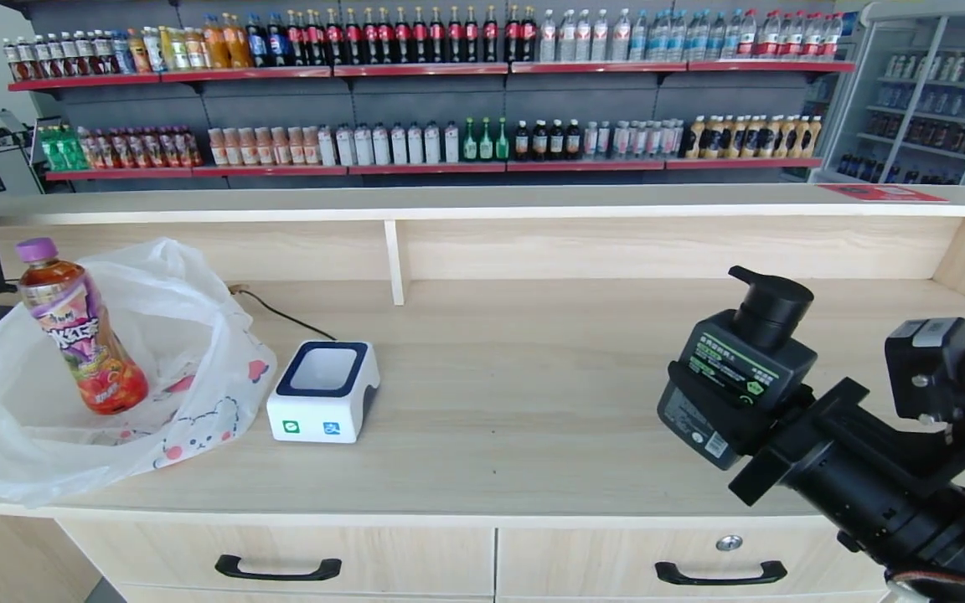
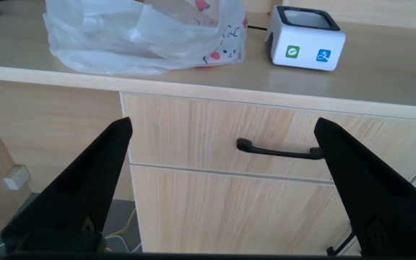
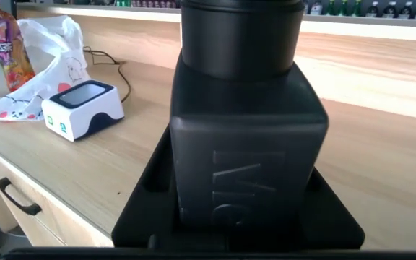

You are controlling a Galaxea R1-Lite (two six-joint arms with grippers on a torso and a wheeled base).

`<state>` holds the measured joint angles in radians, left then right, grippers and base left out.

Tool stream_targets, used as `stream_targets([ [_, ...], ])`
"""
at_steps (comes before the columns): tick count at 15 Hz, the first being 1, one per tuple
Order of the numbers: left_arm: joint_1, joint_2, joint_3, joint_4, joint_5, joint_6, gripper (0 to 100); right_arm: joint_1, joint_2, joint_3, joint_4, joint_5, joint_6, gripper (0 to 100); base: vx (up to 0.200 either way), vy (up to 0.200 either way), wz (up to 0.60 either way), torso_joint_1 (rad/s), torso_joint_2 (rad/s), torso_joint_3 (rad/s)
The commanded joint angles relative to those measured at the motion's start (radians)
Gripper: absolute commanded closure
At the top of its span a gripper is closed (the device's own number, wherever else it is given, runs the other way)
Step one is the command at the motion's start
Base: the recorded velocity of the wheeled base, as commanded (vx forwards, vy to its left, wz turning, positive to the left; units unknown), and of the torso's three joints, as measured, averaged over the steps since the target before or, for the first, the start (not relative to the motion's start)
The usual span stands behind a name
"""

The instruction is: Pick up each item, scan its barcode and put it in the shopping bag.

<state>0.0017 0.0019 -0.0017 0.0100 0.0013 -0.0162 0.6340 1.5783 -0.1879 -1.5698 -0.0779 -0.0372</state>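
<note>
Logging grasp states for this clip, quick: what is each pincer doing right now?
Left pincer: open, holding nothing.
Right pincer: shut on the black bottle.

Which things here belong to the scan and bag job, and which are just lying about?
Job: black bottle held by the right gripper; barcode scanner; shopping bag; drink bottle already in the bag.
Lying about: drinks shelves; glass-door fridge; drawers.
</note>
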Motion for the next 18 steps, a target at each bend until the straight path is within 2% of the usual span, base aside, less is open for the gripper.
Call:
stream_targets([
  [1,0.000,0.000,0.000,-0.001,0.000,-0.001,0,-0.002,0.009,-0.004,-0.001,0.000,0.000,100,0.000,0.200,0.00,0.012,0.00,0.002],
  [18,0.000,0.000,0.000,-0.001,0.000,-0.004,0,-0.004,0.034,-0.036,-0.001,0.000,0.000,100,0.000,0.200,0.00,0.003,0.00,0.003],
])
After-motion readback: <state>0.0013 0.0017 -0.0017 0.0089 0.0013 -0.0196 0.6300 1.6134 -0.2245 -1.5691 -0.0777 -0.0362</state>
